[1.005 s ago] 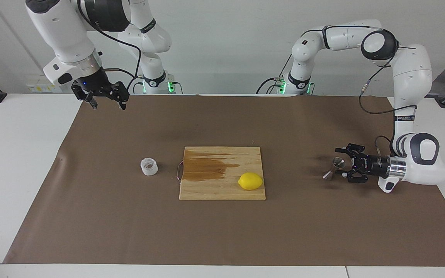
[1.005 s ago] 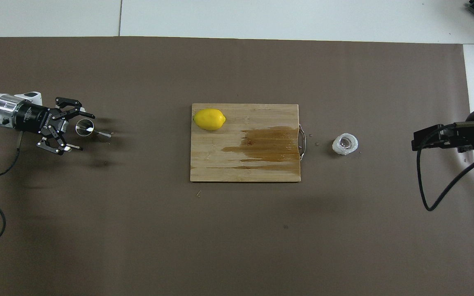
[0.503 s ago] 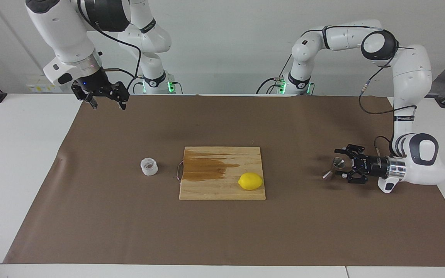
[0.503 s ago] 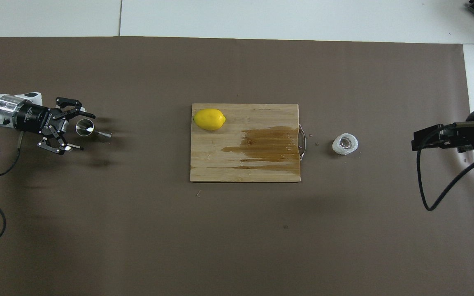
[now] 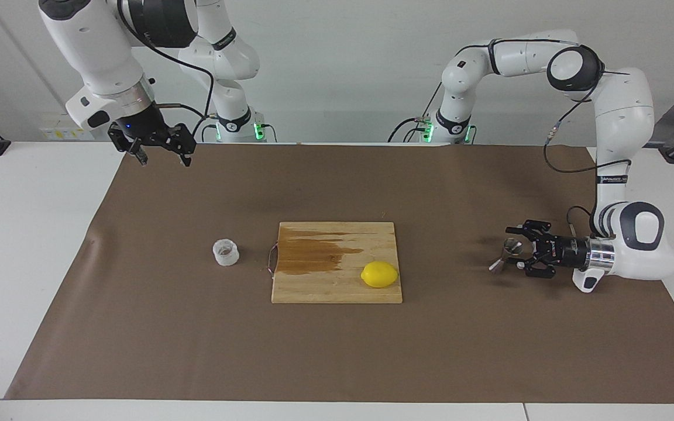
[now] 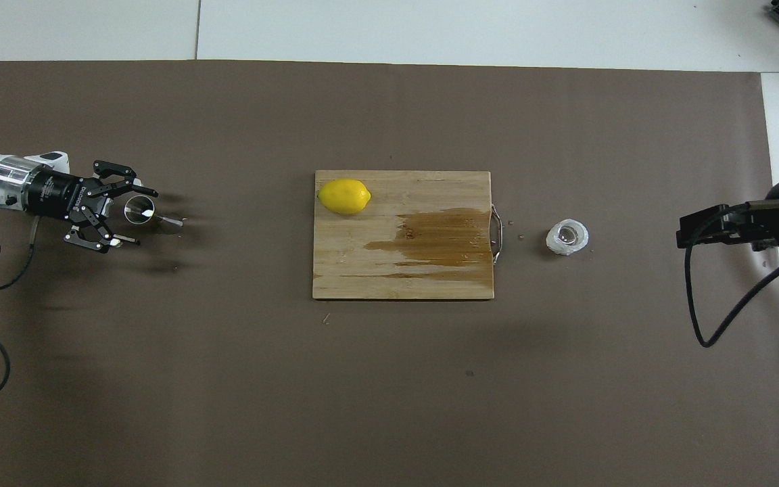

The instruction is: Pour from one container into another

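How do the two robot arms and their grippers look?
Both arms are glossy white with rounded segments and black joint bands. Green lights glow at their bases, and loose black cables run along them. A silver metal ring precedes each black linkage gripper: left gripper, right gripper.

Table (image 5: pixel 33 245) w/ brown mat (image 5: pixel 196 351): board (image 5: pixel 337 286), cup (image 5: pixel 225 252), jigger (image 5: pixel 504 256).

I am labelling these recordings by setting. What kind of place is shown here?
Probably a robotics lab set up as a mock kitchen or bar counter. Two white arms are mounted at a table covered with a brown mat. On it lie a stained cutting board with a lemon, a plastic cup and a steel jigger.
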Tool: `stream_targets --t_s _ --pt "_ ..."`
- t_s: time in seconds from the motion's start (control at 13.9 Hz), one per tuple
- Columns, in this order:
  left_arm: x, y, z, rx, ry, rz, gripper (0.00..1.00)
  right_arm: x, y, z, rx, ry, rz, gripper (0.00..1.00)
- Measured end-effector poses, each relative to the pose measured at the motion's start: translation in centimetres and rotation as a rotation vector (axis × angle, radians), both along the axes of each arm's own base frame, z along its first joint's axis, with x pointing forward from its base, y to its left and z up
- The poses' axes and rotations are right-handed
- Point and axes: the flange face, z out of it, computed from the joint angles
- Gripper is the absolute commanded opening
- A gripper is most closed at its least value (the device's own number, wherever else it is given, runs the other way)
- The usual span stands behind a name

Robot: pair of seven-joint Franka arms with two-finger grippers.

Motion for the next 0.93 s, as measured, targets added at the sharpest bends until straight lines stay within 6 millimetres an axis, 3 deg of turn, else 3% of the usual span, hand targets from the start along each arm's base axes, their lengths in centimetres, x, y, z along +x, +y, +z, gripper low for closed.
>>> stream_targets --t_s 0.14,0.93 --pt "0.01 0.01 -0.01 0.000 -0.001 0.001 0.75 0.00 0.00 0.00 0.000 0.000 0.000 1.00" --pt "0.00 0.03 -0.37 0.009 -0.016 0.002 0.76 0.00 0.00 0.00 0.000 0.000 0.000 1.00"
